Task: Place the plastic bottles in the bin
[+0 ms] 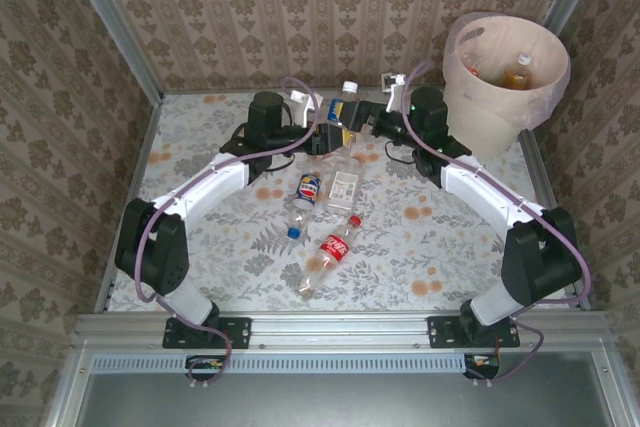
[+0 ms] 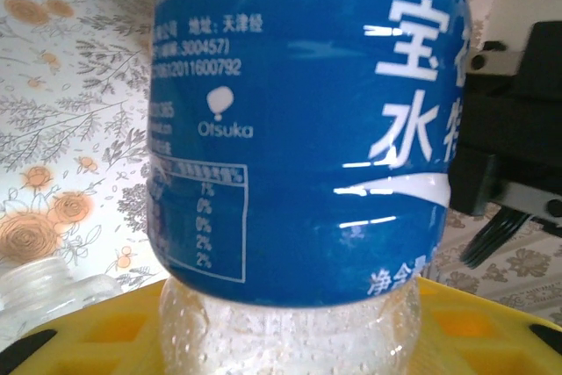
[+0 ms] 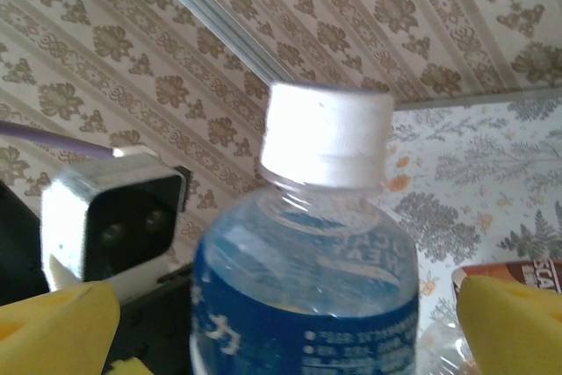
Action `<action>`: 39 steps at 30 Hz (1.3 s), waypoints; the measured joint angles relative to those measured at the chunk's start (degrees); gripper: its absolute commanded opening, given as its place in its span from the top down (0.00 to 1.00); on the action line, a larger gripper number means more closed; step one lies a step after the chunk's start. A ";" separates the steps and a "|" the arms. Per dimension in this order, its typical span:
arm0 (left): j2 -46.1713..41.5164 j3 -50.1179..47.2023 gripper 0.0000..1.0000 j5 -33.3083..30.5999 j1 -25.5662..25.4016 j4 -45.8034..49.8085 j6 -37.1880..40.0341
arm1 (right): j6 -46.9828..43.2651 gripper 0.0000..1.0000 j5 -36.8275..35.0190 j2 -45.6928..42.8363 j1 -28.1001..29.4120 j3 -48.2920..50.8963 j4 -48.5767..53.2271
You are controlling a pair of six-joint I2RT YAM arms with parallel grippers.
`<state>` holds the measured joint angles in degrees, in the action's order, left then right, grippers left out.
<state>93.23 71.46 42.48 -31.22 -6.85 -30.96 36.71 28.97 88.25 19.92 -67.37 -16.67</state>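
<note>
Closed firm, the left claw [image 1: 330,135] has the blue-labelled bottle [image 1: 345,117] upright between its yellow pads [image 2: 492,327], gripping the clear, dimpled lower body just under the label. The label [image 2: 299,129] reads "Otsuka" in white beside a small balloon-like mark. Large white Chinese characters run down its right side. Fine print includes "2011600792" and a boxed table of percentages. The bottle's white cap [image 3: 327,133] is screwed on.

The right claw [image 3: 285,322] stands wide open, one yellow finger [image 3: 53,322] on either side of that same bottle's shoulder and not touching it.

To the right of the held bottle, in the far corner, stands the bin [image 1: 495,117], with an orange-brown bottle [image 1: 517,72] inside. On the arm-base side of the held bottle three more lie on their sides:
- a clear one with a pale label [image 1: 345,182];
- a dark-blue-labelled Pepsi bottle;
- a red Coca-Cola bottle [image 1: 330,247].

Under the held bottle the table cover [image 1: 450,237] is pale, printed with grey ferns and orange flowers. Beige damask wallpaper [image 1: 300,7] lines the walls around, edged by metal rails [image 1: 110,22].
</note>
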 measured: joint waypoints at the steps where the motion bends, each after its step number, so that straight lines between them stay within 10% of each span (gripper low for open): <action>1: 0.00 0.00 0.61 0.42 0.00 -0.33 -0.15 | -0.37 0.00 0.04 0.02 0.00 -0.11 0.79; 25: 0.92 0.22 0.58 3.37 -0.57 -3.02 -1.05 | 2.49 0.53 4.28 1.81 -0.04 -2.10 1.66; 32: 0.92 0.33 0.03 3.34 -0.63 -2.80 -1.88 | 0.94 0.57 2.47 1.09 -0.07 -1.99 2.34; 39: -1.07 -1.70 0.00 1.22 -0.63 -4.66 -1.84 | -3.93 0.58 -5.29 -3.43 -1.22 -1.27 7.32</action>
<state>92.16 69.76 43.70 -31.86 -11.51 -32.80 32.77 23.68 84.82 18.70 -68.64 -9.34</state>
